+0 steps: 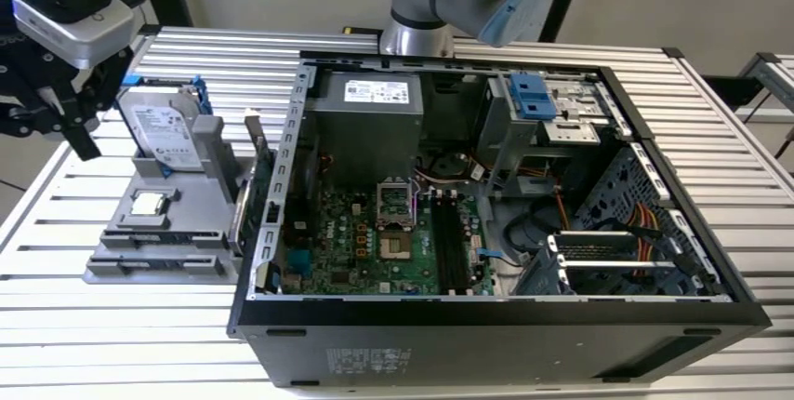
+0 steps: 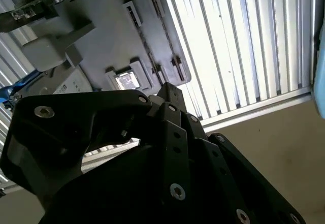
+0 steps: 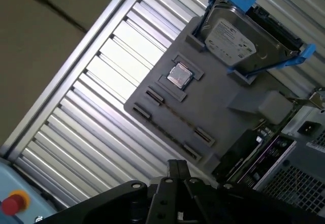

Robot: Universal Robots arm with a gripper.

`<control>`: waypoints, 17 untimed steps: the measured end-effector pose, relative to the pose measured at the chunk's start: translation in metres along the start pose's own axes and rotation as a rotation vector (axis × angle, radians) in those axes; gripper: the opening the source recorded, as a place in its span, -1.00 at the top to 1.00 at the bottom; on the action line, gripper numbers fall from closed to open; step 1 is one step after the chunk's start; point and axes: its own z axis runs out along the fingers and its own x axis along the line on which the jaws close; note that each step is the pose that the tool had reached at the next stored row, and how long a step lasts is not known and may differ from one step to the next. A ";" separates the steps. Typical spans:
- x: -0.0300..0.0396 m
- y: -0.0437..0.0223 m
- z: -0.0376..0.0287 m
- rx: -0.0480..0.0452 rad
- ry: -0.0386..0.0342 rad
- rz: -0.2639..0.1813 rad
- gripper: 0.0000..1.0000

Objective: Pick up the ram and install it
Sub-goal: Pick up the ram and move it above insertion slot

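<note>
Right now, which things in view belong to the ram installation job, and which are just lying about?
Job: thin narrow circuit-board ram stick, on edge in the grey tray; long black motherboard slots; black gripper, shut and empty.
Lying about: silver hard drive with blue rails; small square silver chip; grey power supply box.

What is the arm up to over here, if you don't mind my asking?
A robot arm is set to fit ram into the open PC case. Its gripper hangs beside the gray tray, which holds a hard drive and a chip, and grips nothing that I can see. The motherboard's black slots look empty, so the ram seems not yet installed; I cannot pick it out for sure.
</note>
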 end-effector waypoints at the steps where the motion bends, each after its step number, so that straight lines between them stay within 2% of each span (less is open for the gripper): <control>1: 0.0000 0.0000 0.0000 0.0002 0.0001 -0.011 1.00; 9: 0.0000 0.0000 0.0000 0.0017 0.0011 -0.089 1.00; 17: 0.0000 0.0001 0.0000 0.0012 -0.0011 -0.152 1.00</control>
